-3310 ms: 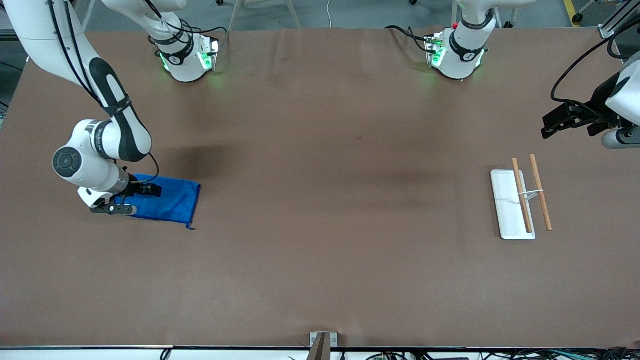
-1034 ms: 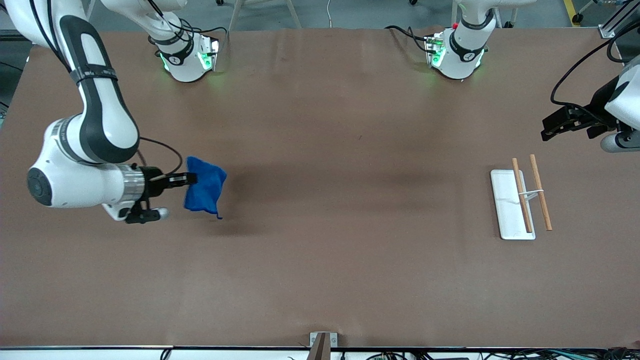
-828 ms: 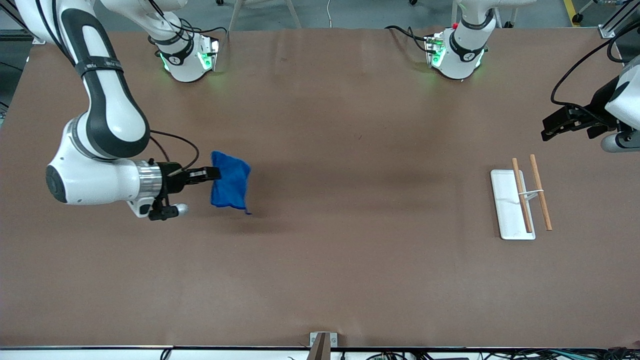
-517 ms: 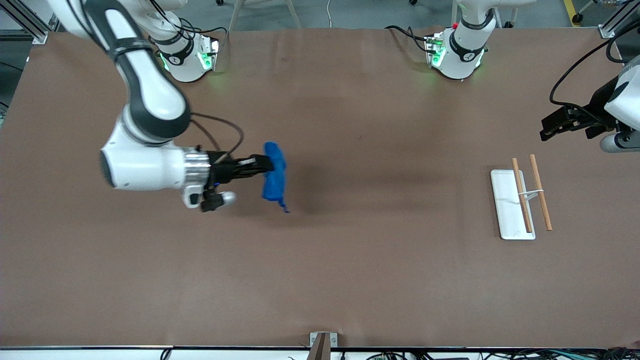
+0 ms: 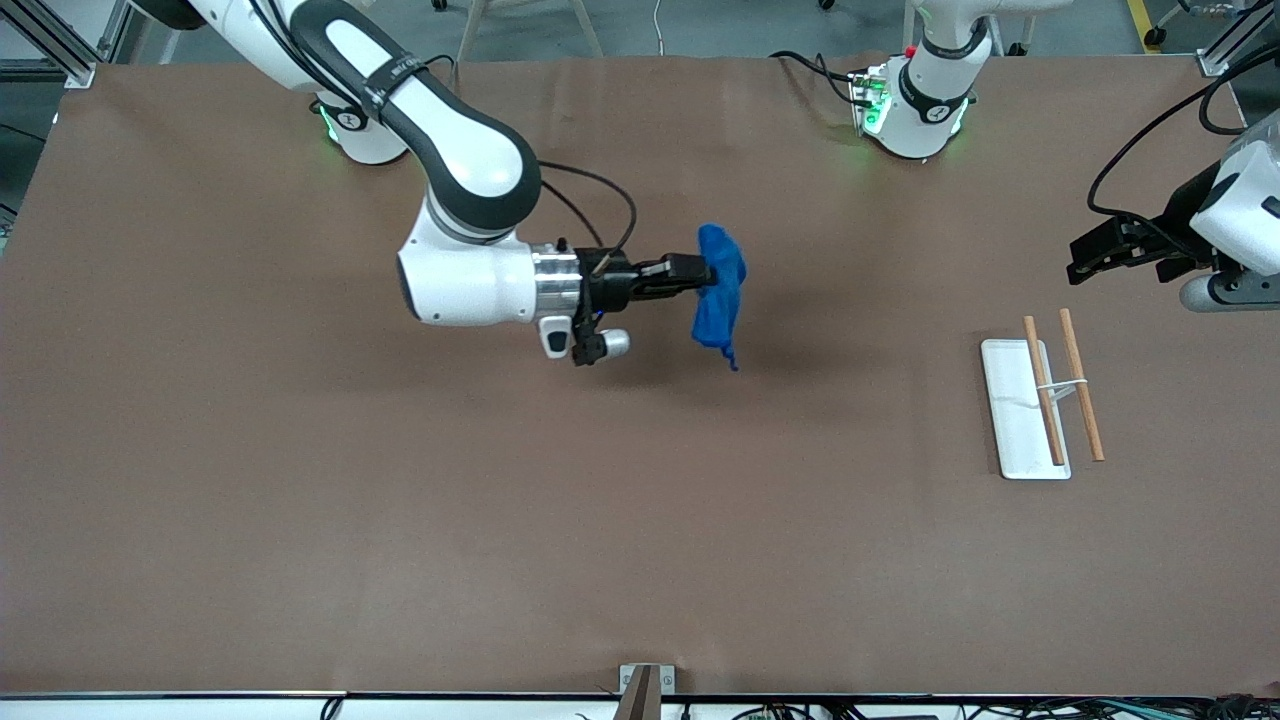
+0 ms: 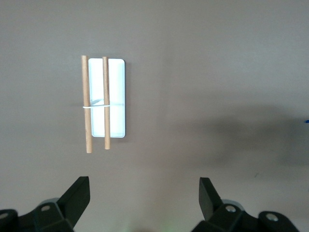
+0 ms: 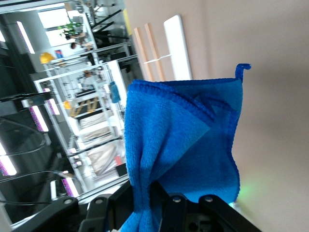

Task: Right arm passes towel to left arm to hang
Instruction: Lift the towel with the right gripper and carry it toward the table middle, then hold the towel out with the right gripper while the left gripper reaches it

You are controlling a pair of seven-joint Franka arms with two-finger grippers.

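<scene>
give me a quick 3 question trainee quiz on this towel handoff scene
1. True or false: the blue towel lies flat on the table.
2. What does the right gripper hold? A) towel B) wooden rod C) nothing
3. Fill in: the left gripper waits with fingers ____ near the white-based rack with two wooden rods.

Key: 1 false, it hangs in the air from the right gripper. 2 A. 3 open.

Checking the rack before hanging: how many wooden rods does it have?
2: one wooden rod lies over the white base, the second rod beside it, toward the left arm's end. None seem hidden.
</scene>
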